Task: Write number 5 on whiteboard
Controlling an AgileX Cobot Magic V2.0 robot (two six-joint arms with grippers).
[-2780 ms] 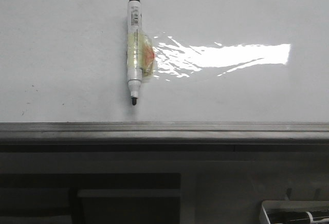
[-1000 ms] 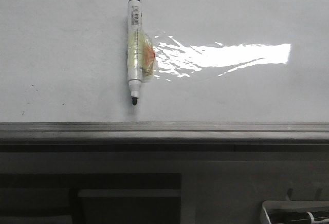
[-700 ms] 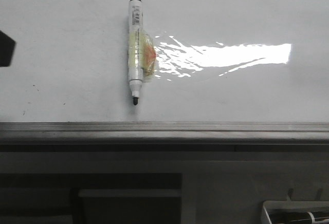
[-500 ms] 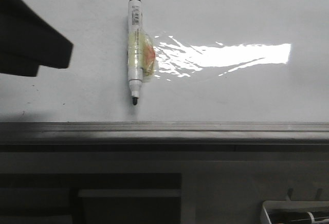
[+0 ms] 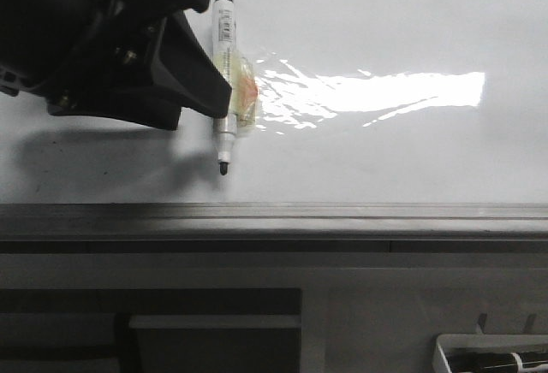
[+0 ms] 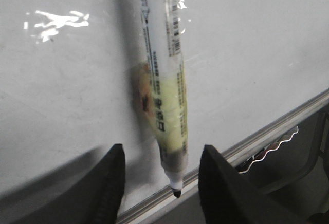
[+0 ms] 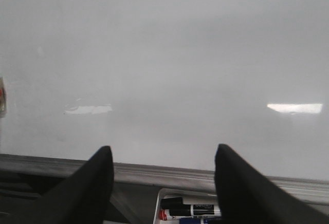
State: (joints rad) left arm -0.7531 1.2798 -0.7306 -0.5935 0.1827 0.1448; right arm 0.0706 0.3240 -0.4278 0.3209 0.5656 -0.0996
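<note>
The whiteboard [image 5: 385,14] fills the upper front view, with a white marker pen [image 5: 224,39] lying on it, tip toward the rail, held by clear yellowish tape [image 5: 246,95]. The number 5 is out of view. My left gripper [image 5: 211,48] is open just left of the pen, and one finger overlaps the barrel. In the left wrist view the open left gripper [image 6: 160,154] straddles the pen [image 6: 167,80] near its tip, without touching it. My right gripper [image 7: 162,154] is open and empty before the bare whiteboard [image 7: 164,54].
A grey metal rail [image 5: 342,215] edges the board's near side, with dark furniture below it. A white tray [image 5: 488,360] of spare markers sits at the lower right; in the right wrist view the tray [image 7: 161,196] lies below the fingers. Bright glare [image 5: 385,91] lies right of the pen.
My left arm has come in from the left edge and now reaches the pen, casting a shadow on the board. The pen has not moved.
</note>
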